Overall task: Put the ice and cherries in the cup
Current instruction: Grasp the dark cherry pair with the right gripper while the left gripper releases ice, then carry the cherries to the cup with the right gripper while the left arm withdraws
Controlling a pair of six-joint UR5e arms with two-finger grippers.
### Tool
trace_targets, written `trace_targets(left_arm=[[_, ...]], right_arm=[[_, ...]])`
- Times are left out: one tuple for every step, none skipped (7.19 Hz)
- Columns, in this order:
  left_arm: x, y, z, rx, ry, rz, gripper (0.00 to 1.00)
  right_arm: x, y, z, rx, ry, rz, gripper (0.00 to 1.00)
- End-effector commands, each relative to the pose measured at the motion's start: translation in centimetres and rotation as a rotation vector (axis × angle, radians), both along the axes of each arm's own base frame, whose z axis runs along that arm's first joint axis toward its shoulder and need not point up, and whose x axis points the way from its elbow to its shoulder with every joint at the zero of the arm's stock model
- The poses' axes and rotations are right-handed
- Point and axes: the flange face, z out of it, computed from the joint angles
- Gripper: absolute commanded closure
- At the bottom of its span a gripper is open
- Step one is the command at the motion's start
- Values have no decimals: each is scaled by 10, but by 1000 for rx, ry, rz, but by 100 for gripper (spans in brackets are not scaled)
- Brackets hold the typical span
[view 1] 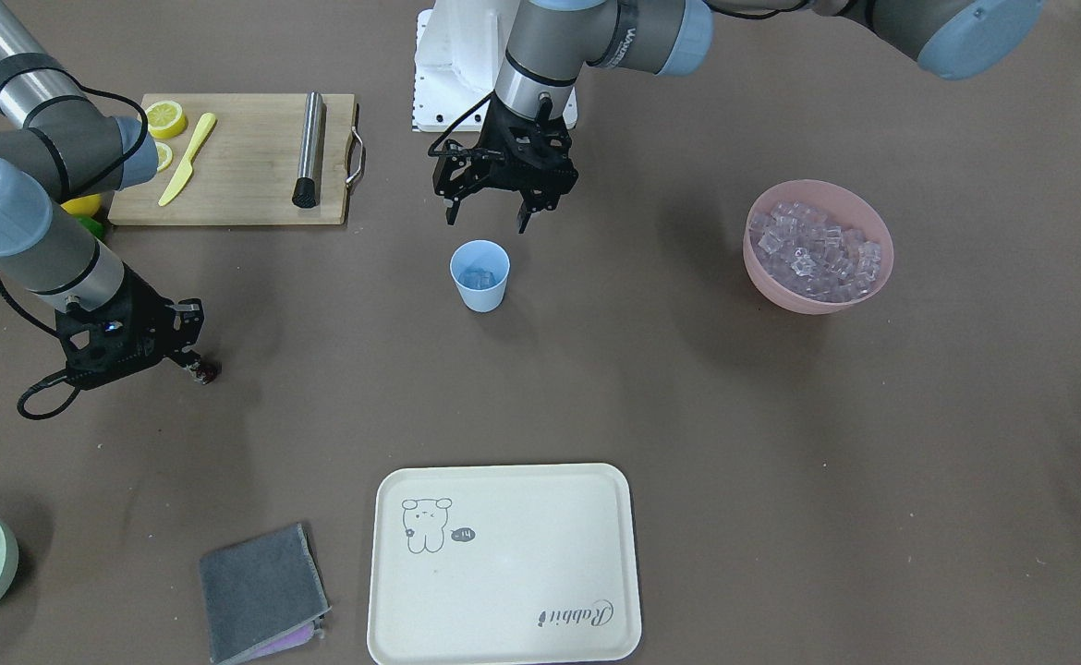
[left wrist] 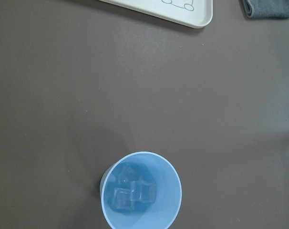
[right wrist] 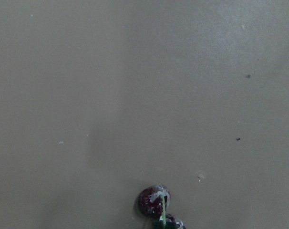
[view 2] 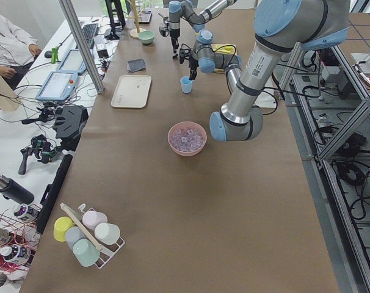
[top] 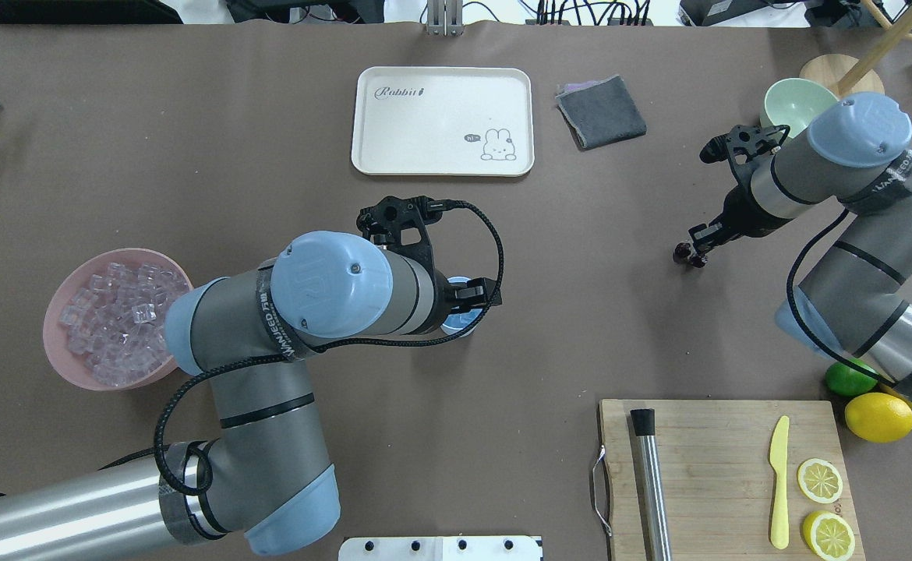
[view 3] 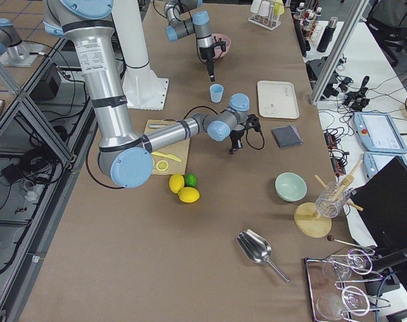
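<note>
Left gripper (view 1: 487,222) tilted, jaws spread wide. Right gripper (top: 703,240) points nearly straight down, lowered; jaw gap unclear.

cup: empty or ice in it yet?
Partly filled. The cup stands upright with a few ice cubes at its bottom, well below the rim; the cherries are not inside.

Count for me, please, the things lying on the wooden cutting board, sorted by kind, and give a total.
cut lemon pieces: 2
yellow knife: 1
metal rod: 1
Total: 4
</note>
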Motion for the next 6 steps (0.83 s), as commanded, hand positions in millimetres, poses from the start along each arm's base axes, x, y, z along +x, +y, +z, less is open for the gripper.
trace_targets(left_arm=[[-10, -3, -1, 7, 7, -11, 6], [-42, 5, 18, 42, 5, 4, 7], [-72, 8, 32, 121, -13, 26, 7], [-91, -5, 50, 136, -43, 42, 7], [-114, -24, 77, 104, -69, 69, 7], [-144, -37, 108, 128, -107, 124, 6]], right_arm=[[5, -1, -25, 20, -36, 10, 100], [3, -3, -61, 21, -76, 43, 100], [-7, 7, -95, -16, -126, 82, 100], [-22, 28, -133, -71, -185, 117, 100], [-47, 43, -170, -133, -232, 158, 100], [-87, 73, -207, -148, -234, 202, 100]])
